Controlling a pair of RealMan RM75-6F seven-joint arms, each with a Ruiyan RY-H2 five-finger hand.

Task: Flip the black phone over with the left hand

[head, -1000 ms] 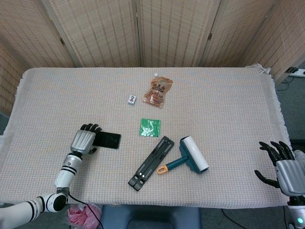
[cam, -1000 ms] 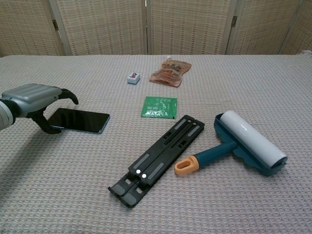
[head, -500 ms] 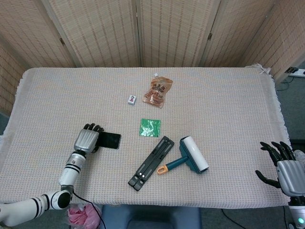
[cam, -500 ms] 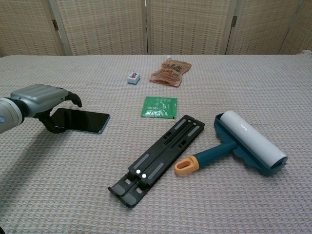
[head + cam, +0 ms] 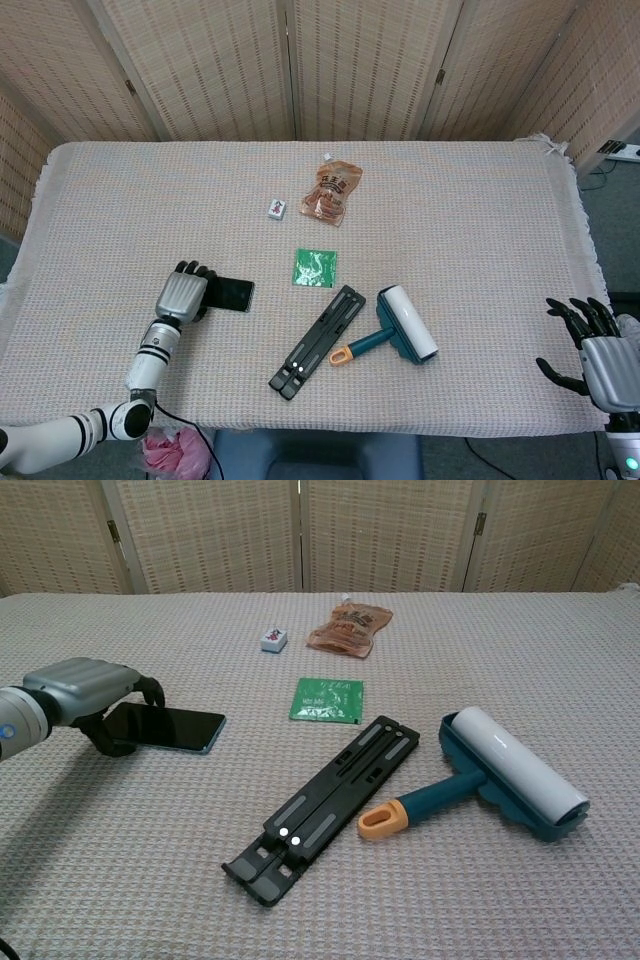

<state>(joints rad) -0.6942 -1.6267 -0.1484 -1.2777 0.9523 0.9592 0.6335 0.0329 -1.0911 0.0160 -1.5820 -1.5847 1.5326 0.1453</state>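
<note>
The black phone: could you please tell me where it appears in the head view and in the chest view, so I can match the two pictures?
Head view: the black phone lies left of centre, its left end under the left hand.
Chest view: the phone lies at mid-left, the left hand over its left end.
Shared landmark: the green packet, to the phone's right and slightly farther back in both.

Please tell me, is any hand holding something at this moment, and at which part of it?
The left hand grips the black phone at its left end, fingers curled over that edge. The right hand holds nothing.
</note>
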